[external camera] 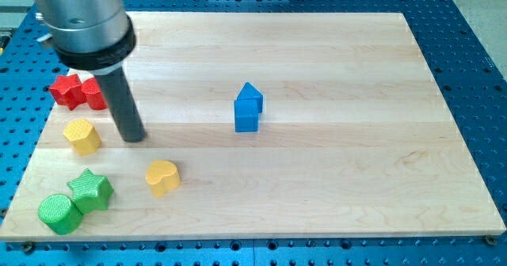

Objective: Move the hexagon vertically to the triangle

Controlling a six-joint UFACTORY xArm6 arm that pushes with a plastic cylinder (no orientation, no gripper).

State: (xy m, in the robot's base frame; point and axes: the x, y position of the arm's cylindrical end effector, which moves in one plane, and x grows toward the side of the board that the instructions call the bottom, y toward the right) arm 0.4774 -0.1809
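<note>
While my tip [135, 137] rests beside yellow hexagon [82, 135], wooden board [333, 179] overlies blue pegboard [475, 52]; no pincer.

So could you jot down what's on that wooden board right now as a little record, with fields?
surface: wooden board on a blue perforated base
my tip: resting on the board, just to the view's right of the yellow hexagon, apart from it
yellow hexagon: near the view's left edge
yellow heart: below and right of my tip
red blocks: two touching, one star-shaped, partly behind the rod
green star: touching the green cylinder
blue blocks: two together near the board's middle; the rear one has a pointed top
</note>
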